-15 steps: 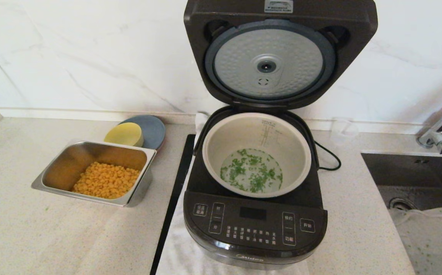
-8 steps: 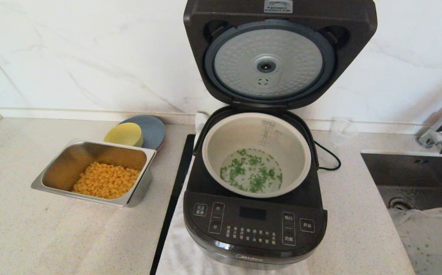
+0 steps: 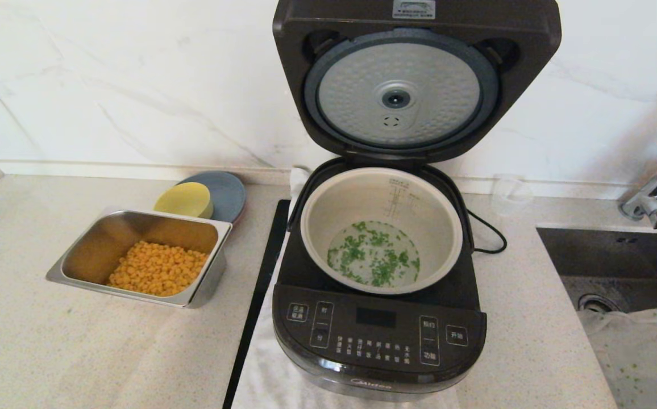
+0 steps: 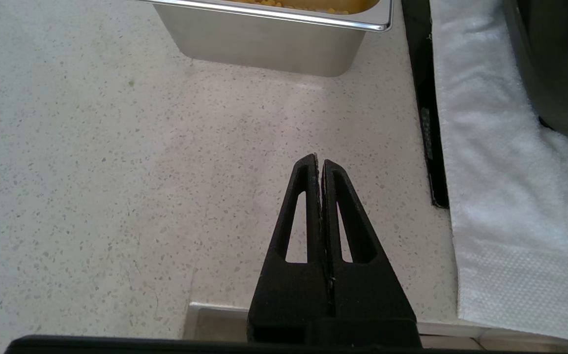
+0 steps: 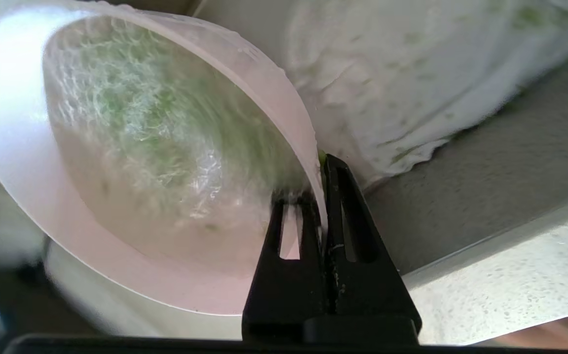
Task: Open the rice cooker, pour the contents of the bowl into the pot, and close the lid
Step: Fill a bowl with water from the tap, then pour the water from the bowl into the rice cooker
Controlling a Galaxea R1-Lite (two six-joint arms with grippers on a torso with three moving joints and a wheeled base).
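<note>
The black rice cooker (image 3: 379, 335) stands at the middle of the counter with its lid (image 3: 402, 94) raised upright, silver underside showing. Chopped green herbs (image 3: 374, 258) float in a little water at the bottom of the grey-beige pot (image 3: 328, 210). In the right wrist view my right gripper (image 5: 321, 164) is shut on the rim of the pale pink bowl (image 5: 14, 137), which is tilted over the sink and shows blurred water and green bits (image 5: 131, 113) inside. My left gripper (image 4: 319, 160) hangs shut and empty above the bare counter near the steel tray (image 4: 264, 39).
A steel tray (image 3: 78, 250) of corn kernels (image 3: 158, 275), a yellow bowl (image 3: 183, 200) and a blue-grey plate (image 3: 229, 193) sit left of the cooker. The sink (image 3: 607, 255) holding a white cloth (image 3: 630, 346) and a faucet (image 3: 655, 199) are on the right. A white towel (image 4: 500, 172) lies under the cooker.
The cooker, pot and tray have not moved. A pale sliver has appeared at the head view's right edge over the sink.
</note>
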